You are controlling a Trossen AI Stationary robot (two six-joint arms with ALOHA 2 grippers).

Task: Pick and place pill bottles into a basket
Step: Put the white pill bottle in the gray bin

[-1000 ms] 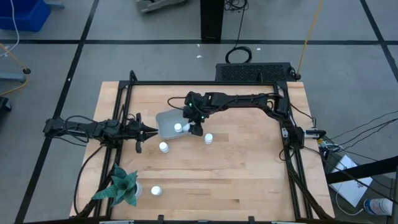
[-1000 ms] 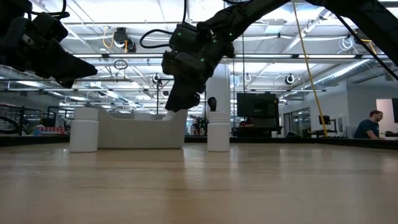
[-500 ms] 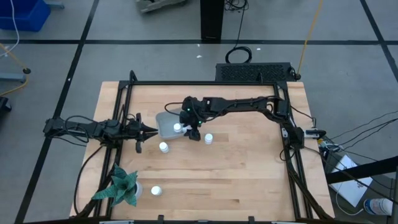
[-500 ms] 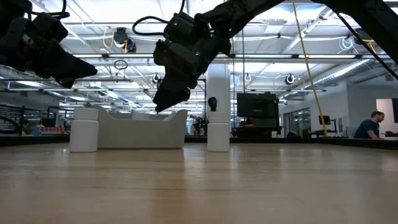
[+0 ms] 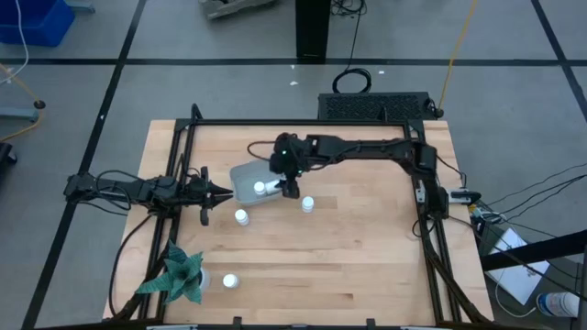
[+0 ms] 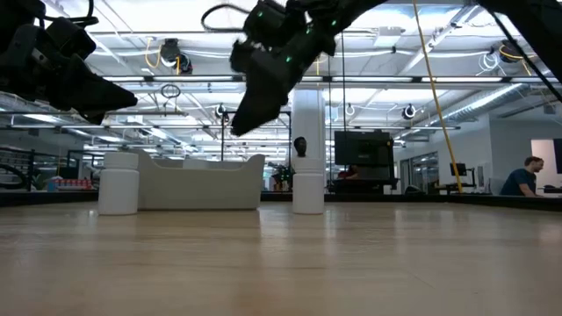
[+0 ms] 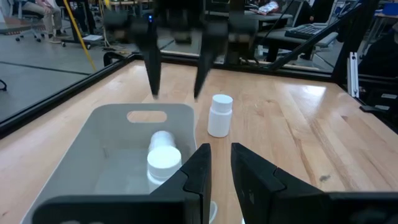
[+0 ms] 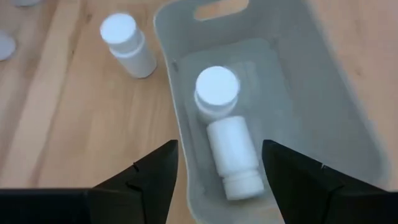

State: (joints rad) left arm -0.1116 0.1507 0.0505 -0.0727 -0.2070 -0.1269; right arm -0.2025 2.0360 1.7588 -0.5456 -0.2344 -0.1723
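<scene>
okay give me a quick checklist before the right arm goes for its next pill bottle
1. Right tool empty and open, above the basket: ok.
2. Two pill bottles in the basket, one upright, one lying: ok.
3. Nearest bottle upright on the table beside the basket: ok.
4. Bottle below the basket in the high view, upright: ok.
5. Left tool clear of the basket: ok, just beside it.
6. Fifth bottle's whereabouts: on the table near the front edge, just right of the plant.

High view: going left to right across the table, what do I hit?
Plant → left gripper → bottle near the front edge → bottle beside the basket → basket → right gripper → bottle to its right.
</scene>
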